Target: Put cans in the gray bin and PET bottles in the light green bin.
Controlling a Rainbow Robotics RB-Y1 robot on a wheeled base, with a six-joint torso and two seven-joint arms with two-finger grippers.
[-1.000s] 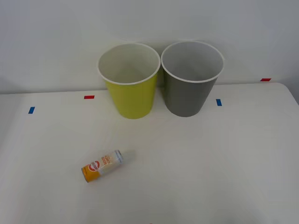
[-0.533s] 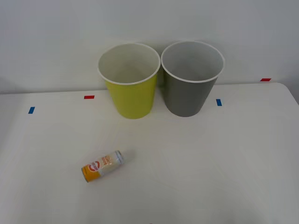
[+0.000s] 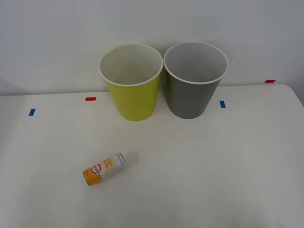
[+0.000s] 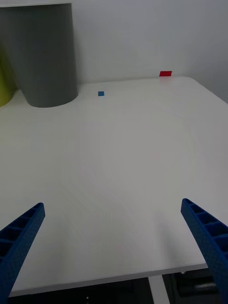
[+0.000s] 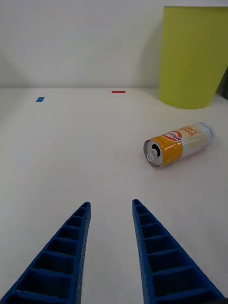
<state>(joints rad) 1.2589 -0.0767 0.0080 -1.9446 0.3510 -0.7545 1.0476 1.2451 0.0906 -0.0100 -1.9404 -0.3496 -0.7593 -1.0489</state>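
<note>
Can lying at about one o'clock from the left gripper (image 5: 110,209).

The can (image 3: 104,168) is being left on its side on the table's (image 3: 228,161) left half, well short of the gray bin (image 3: 194,90), its long axis angled, ahead of the narrowly parted left fingers; the right gripper (image 4: 114,223), farther away, is being held wide.

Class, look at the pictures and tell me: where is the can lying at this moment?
In the front view the can lies on its side on the table's left half, nearer the robot than the light green bin, apart from it.
</note>
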